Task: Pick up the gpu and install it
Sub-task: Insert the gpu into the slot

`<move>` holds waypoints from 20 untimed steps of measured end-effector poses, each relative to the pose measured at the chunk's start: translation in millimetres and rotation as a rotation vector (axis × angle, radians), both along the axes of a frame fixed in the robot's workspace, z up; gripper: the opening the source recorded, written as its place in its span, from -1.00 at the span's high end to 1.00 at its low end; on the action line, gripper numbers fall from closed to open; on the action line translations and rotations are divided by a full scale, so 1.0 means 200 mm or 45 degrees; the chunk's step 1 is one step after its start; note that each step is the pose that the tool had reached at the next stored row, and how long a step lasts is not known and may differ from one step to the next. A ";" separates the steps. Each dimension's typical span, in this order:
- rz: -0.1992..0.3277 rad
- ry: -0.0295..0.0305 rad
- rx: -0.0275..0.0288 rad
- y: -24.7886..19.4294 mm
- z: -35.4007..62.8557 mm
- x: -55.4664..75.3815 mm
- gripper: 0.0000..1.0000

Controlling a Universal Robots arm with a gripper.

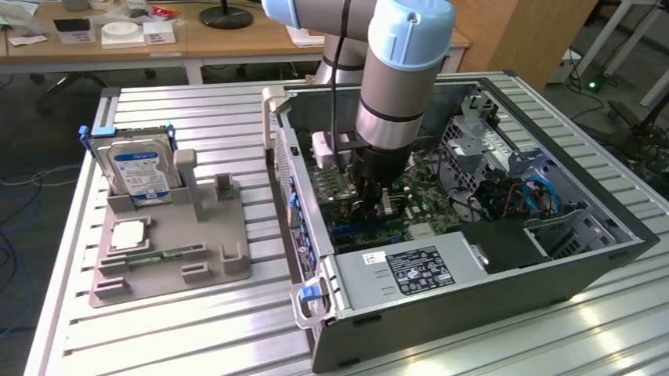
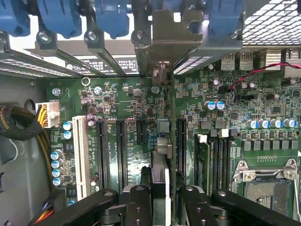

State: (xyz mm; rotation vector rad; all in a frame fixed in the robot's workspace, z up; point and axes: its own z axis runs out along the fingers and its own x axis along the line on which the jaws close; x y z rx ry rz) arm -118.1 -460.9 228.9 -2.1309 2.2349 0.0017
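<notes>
Wrist view: we see the pincer clamped on the gpu, held edge-on over the board below it. Install step; we judge it needs slot alignment, then a straight press.

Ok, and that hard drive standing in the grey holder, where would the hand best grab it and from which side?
Probably by its upper part, coming straight down from above. The hard drive stands upright in the grey holder, whose slot hides its lower end, leaving the top free. Close across the two broad flat faces; blue rails line its narrow sides.
</notes>
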 end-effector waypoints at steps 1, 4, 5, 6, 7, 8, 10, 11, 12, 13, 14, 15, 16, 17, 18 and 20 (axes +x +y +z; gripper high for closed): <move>0.000 -0.0001 0.0000 0.000 0.000 0.00 0.44; 0.000 0.0000 0.0000 0.000 0.000 0.00 0.44; 0.000 0.0000 -0.0001 0.000 0.000 0.00 0.44; 0.000 0.0000 -0.0002 0.000 -0.001 0.00 0.44; 0.000 0.0001 -0.0003 0.000 -0.001 0.00 0.44; 0.000 0.0001 -0.0003 0.000 -0.001 0.00 0.44; 0.000 -0.0001 0.0002 0.000 -0.003 0.00 0.44; 0.000 -0.0001 0.0002 0.000 -0.004 0.00 0.44; 0.000 -0.0001 0.0000 0.000 -0.005 0.00 0.44; 0.000 0.0000 0.0000 0.000 -0.005 0.00 0.44; 0.000 0.0001 -0.0001 0.000 -0.005 0.00 0.44; 0.000 0.0001 -0.0001 0.000 -0.005 0.00 0.44; 0.000 0.0001 -0.0001 0.000 -0.006 0.00 0.44; 0.000 0.0000 0.0000 0.000 -0.006 0.00 0.44; 0.000 0.0000 0.0000 0.000 -0.007 0.00 0.44; 0.000 -0.0002 0.0002 0.000 -0.009 0.00 0.44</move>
